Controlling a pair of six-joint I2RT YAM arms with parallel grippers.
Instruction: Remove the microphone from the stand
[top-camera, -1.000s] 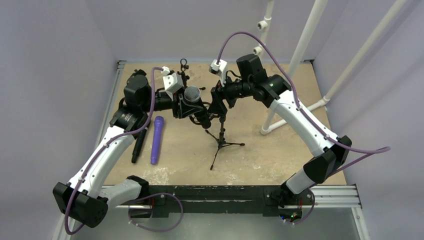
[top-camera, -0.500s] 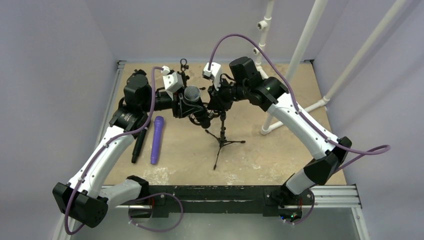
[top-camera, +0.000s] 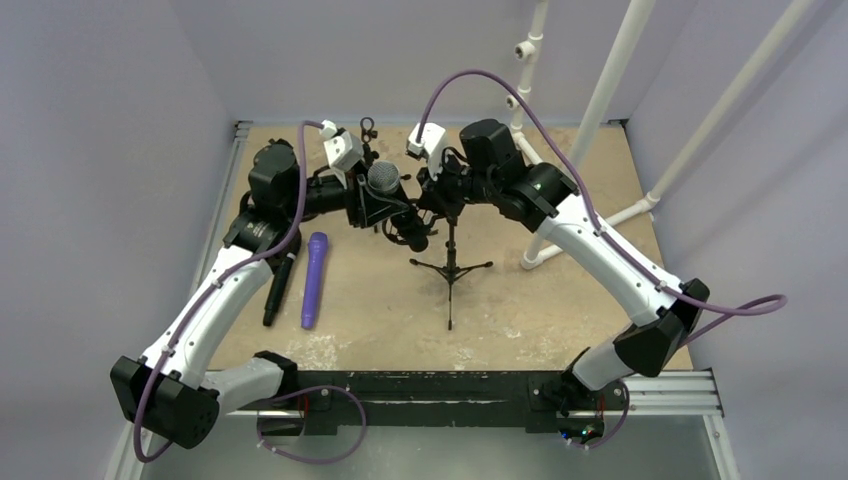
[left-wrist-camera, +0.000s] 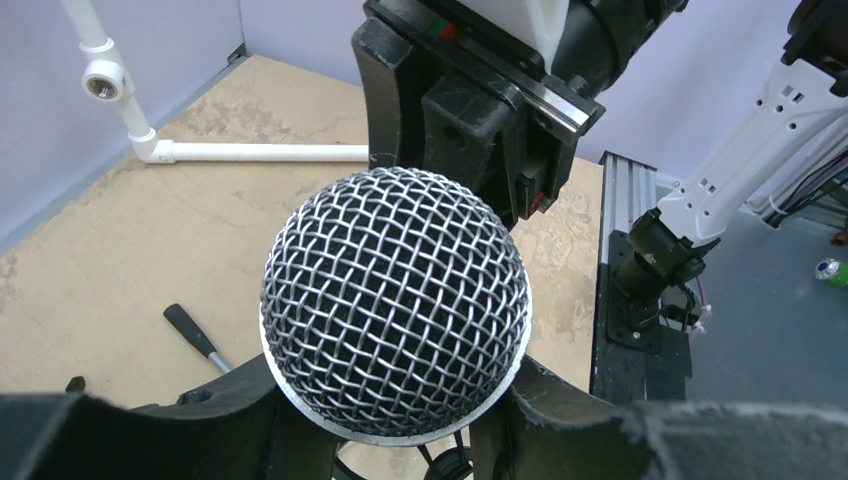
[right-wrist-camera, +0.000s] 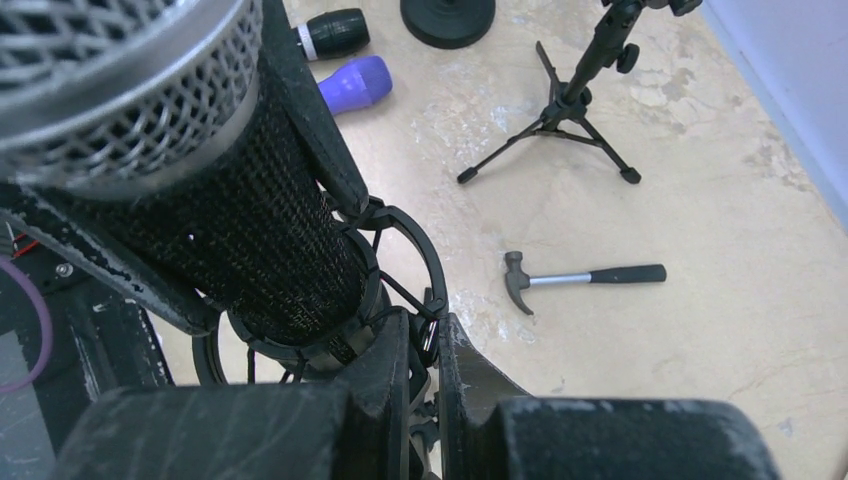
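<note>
The microphone (top-camera: 384, 179) has a silver mesh head (left-wrist-camera: 395, 300) and a black body (right-wrist-camera: 270, 230). My left gripper (top-camera: 375, 205) is shut on it just under the head, with a finger (left-wrist-camera: 230, 415) on each side. The black body runs down through the ring mount (right-wrist-camera: 420, 250) on top of the stand (top-camera: 450, 268), a black tripod at mid-table. My right gripper (top-camera: 437, 200) is shut on that mount, its jaws pinched on the ring's edge (right-wrist-camera: 428, 335) right beside the microphone body.
A purple microphone (top-camera: 314, 278) and a black one (top-camera: 277, 290) lie on the table to the left. A small hammer (right-wrist-camera: 580, 276) and a second little tripod (right-wrist-camera: 560, 125) are at the back. White pipes (top-camera: 600, 100) rise at the right.
My right gripper has shut on the stand's mount. The tripod has turned and shifted slightly. My left gripper, holding the microphone, has moved a little toward the back.
</note>
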